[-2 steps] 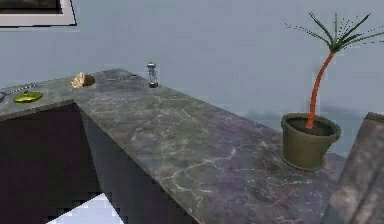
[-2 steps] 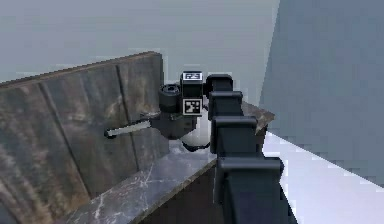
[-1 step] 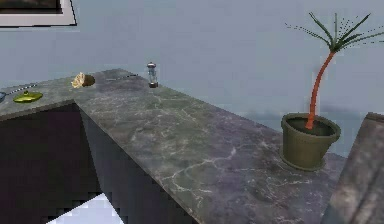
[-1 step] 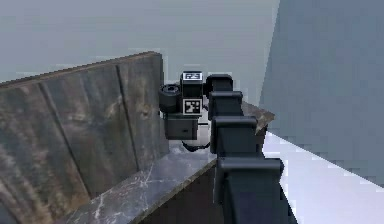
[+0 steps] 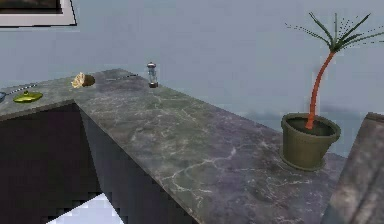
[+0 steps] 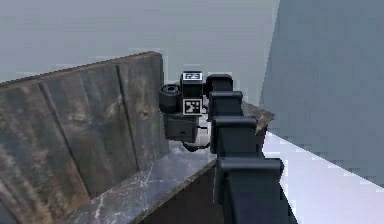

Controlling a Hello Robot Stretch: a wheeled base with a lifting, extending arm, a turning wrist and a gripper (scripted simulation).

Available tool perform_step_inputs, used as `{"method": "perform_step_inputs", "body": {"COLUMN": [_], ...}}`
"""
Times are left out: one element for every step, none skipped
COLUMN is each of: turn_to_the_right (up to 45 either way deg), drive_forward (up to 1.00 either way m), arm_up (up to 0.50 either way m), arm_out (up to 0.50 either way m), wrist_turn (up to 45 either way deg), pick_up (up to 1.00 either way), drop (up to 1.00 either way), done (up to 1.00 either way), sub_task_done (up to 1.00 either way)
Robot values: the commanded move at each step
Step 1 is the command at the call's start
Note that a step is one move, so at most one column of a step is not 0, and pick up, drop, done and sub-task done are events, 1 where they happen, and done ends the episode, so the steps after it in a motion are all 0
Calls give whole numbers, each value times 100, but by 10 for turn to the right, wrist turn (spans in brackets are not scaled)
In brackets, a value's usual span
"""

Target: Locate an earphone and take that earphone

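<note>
presently sought: the earphone; where it lies cannot be told, since the small things on the tabletop (image 5: 190,130) are too small to name as one.
likeliest spots: a tan lump (image 5: 83,79) and a flat green thing (image 5: 28,97) near the far corner, and a small upright cylinder (image 5: 152,75) close to the wall (image 5: 220,40); they sit well back from the front edge, probably put there out of the way.
tool: the tool (image 6: 172,100) sits at the far end of the dark arm (image 6: 240,150), in front of a wooden panel (image 6: 80,130) that rises at the marble tabletop; whether its fingers are spread or pressed together cannot be told, nor whether it holds anything.
why the arm sits so: it lies level above the tabletop's edge and aims at none of the small things, which reads to me as a carrying pose for searching, not a reach.
plant: a potted plant (image 5: 310,135) with a reddish stem stands at the near end, well apart from the small things.
wall: a picture frame (image 5: 35,12) hangs at the forward view's upper left.
stage: search, by my judgement; the next move likely calls for a closer look at the far corner.
</note>
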Motion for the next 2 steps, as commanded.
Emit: {"method": "perform_step_inputs", "body": {"turn_to_the_right": [0,0], "drive_forward": [0,0], "arm_up": [0,0], "arm_out": [0,0], "wrist_turn": [0,0], "pick_up": [100,0], "drop": [0,0], "done": [0,100], "sub_task_done": [0,0]}}
